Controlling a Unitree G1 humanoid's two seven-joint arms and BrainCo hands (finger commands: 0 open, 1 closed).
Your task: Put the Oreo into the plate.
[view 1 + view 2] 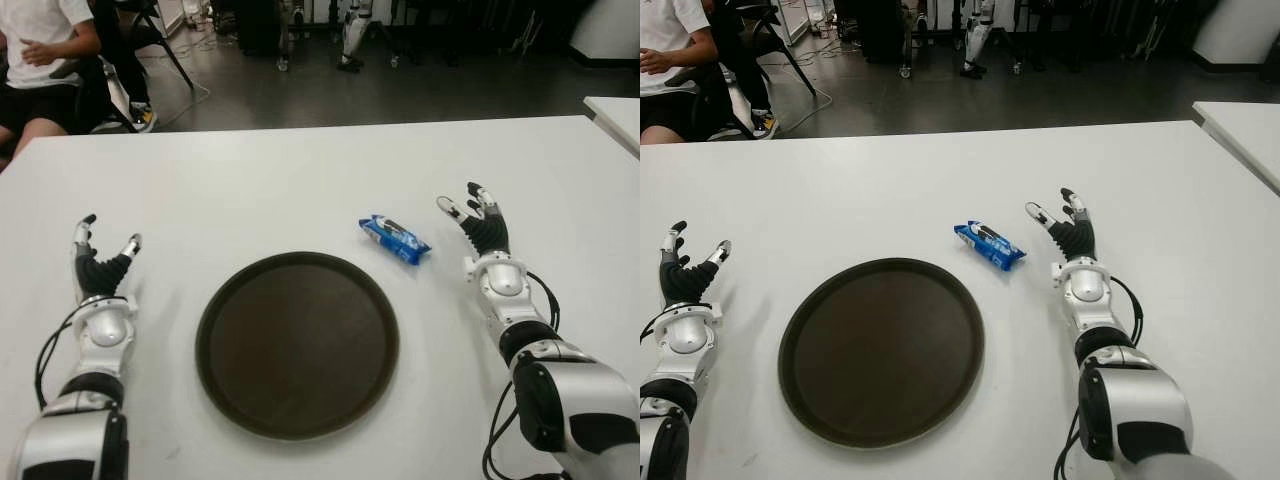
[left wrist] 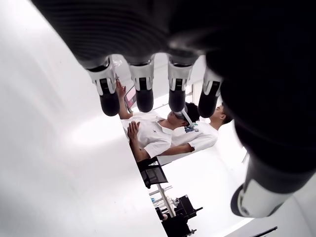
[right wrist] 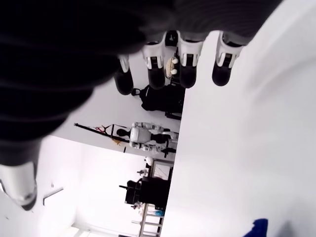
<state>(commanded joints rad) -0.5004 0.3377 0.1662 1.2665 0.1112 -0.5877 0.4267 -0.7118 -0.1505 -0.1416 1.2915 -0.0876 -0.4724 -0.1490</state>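
Nearest, dark plate empty; Oreo just beyond on tabletop, reachable for spread, empty right hand; left hand spread too.

You've got the Oreo lying flat on the white table, a small blue packet with white print, turned at a slant. It sits just beyond the plate's far right rim, close but not touching. The plate itself is round, dark brown, with a raised rim, lying flat with nothing in it.
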